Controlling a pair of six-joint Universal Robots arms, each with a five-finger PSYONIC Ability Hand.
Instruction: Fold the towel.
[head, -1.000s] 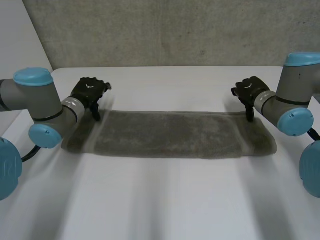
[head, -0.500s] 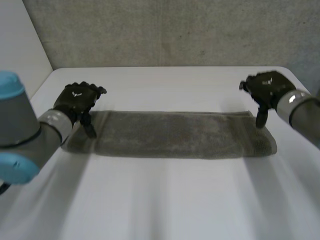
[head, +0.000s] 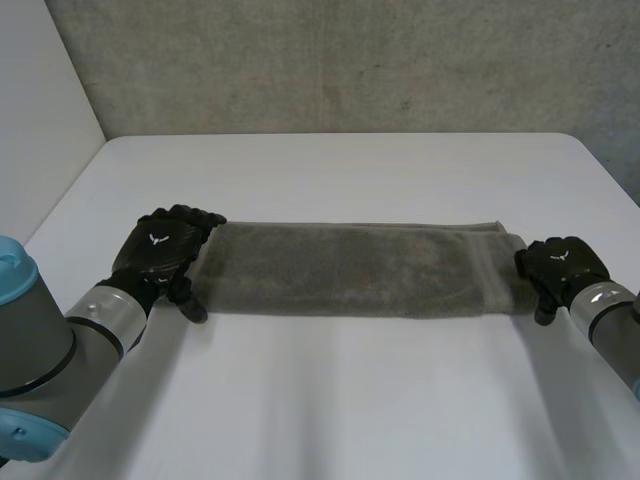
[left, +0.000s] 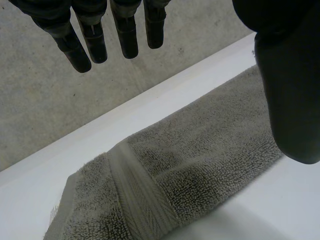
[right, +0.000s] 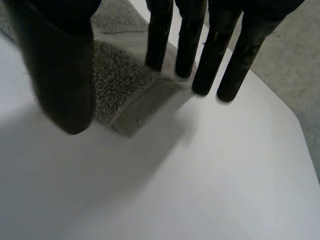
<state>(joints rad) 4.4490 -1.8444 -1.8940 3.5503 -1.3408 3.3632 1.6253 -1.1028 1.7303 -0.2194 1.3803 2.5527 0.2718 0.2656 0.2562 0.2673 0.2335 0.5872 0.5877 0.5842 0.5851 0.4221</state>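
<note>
Left first: your left hand (head: 165, 250) has come back from the towel's far left corner and now sits over its left short end. In the left wrist view the fingers (left: 85, 42) are straight and spread wide from the thumb, with cloth lying between them and nothing pinched. Can't tell if it touches the cloth.

Middle: the towel (head: 350, 268) is still a long narrow strip lying across the middle of the table (head: 330, 400), its woven band showing near each end. It looks barely shifted.

Right: your right hand (head: 560, 268) has also dropped back from the far right corner to the right short end. In the right wrist view the fingers (right: 200, 45) are straight over the towel's corner and the thumb is well apart, so it's wide and holding nothing.

My read is that the lengthwise fold is done and both hands are repositioning at the ends. The end-to-end fold isn't started, and you still need a grasp first.

Count: one towel, two hands, two arms, one table.
</note>
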